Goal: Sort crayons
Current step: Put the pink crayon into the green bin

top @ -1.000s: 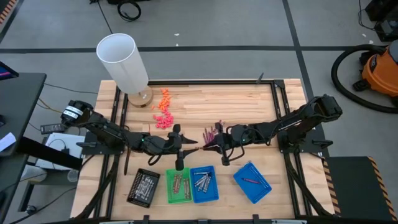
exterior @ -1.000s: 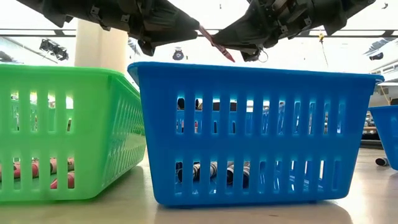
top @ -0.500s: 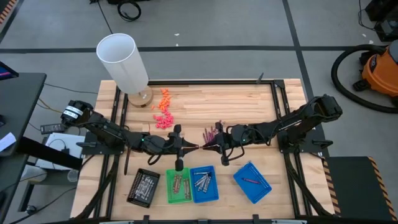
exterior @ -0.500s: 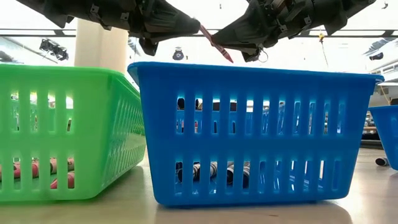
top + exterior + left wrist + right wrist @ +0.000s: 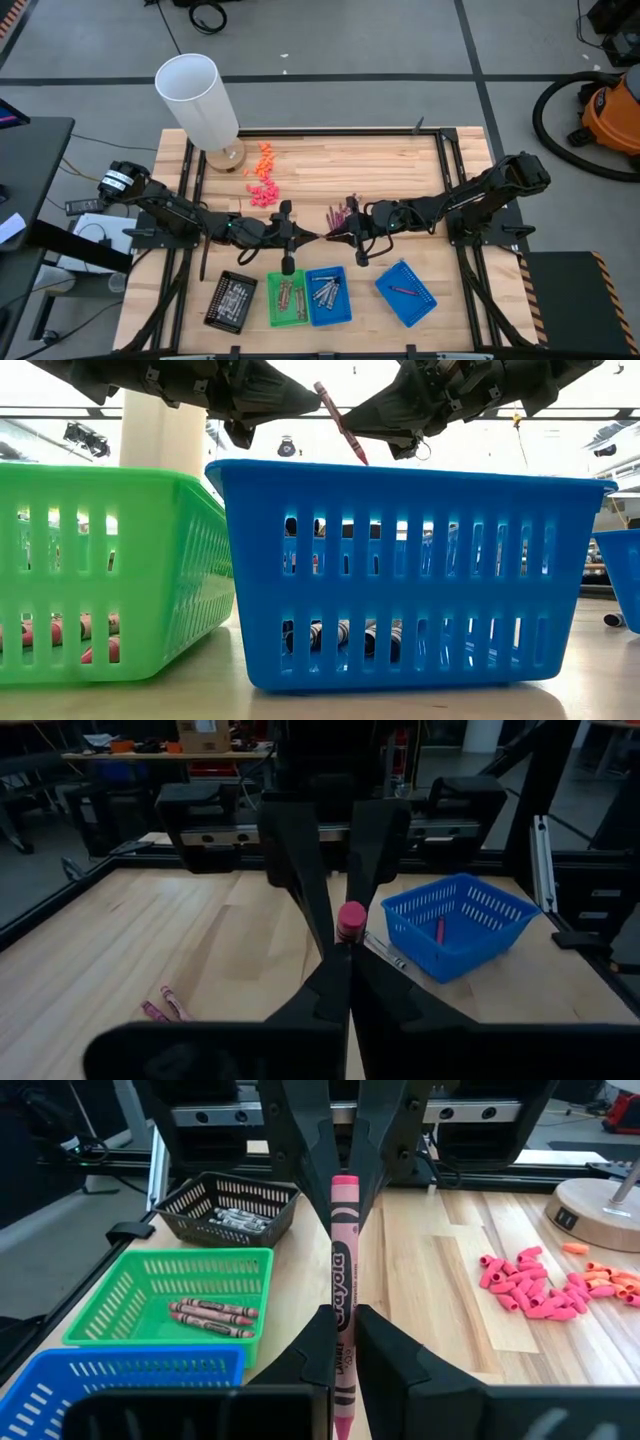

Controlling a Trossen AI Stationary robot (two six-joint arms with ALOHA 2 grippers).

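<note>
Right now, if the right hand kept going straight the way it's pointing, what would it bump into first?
The left hand, it seems. It faces the right hand head-on, and both are shut, but only the right one holds the pink crayon. How far apart they are is hard to judge.

Left gripper (image 5: 305,239) and right gripper (image 5: 333,236) meet tip to tip at mid-worktop, both jaws closed, arms extended inward.

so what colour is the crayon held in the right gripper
Magenta-pink, with a black printed label. The crayon shows best in the right wrist view.
</note>
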